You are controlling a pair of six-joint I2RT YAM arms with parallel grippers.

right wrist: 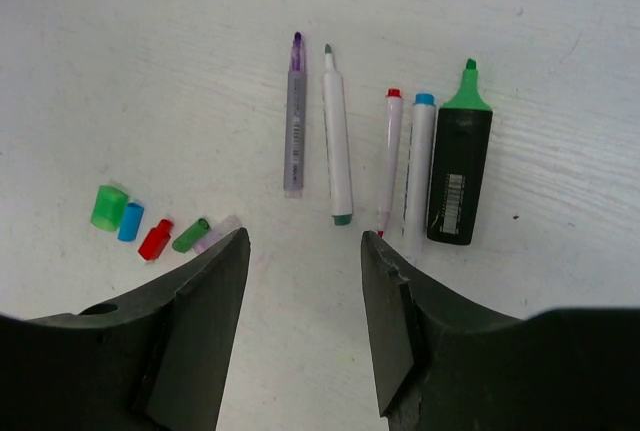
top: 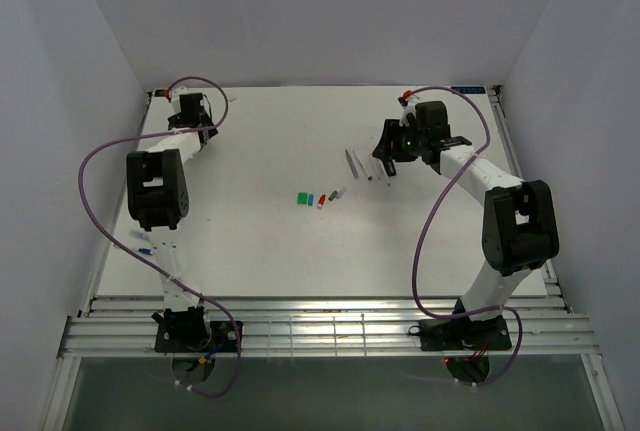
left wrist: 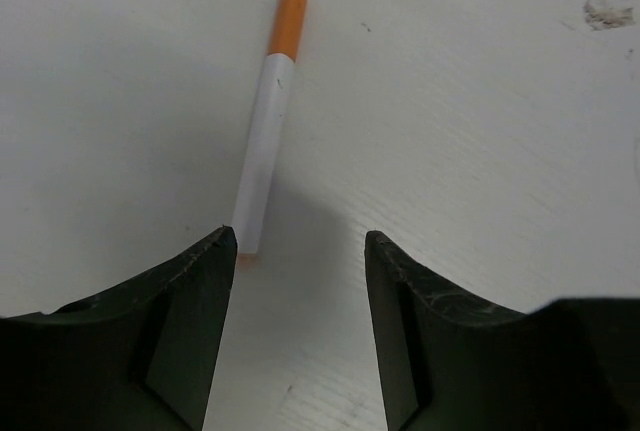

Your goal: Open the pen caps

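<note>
Five pen caps (right wrist: 155, 239) near right gripper (right wrist: 305, 246)

There are a green cap (right wrist: 109, 207), blue cap (right wrist: 131, 222), red cap (right wrist: 156, 239) and black, green-tipped marker (right wrist: 459, 176).

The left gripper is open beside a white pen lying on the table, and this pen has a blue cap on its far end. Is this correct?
Not fully. The left wrist view shows that the cap is orange, not blue. The rest stands: the left gripper is open beside the white pen, which lies on the table.
</note>
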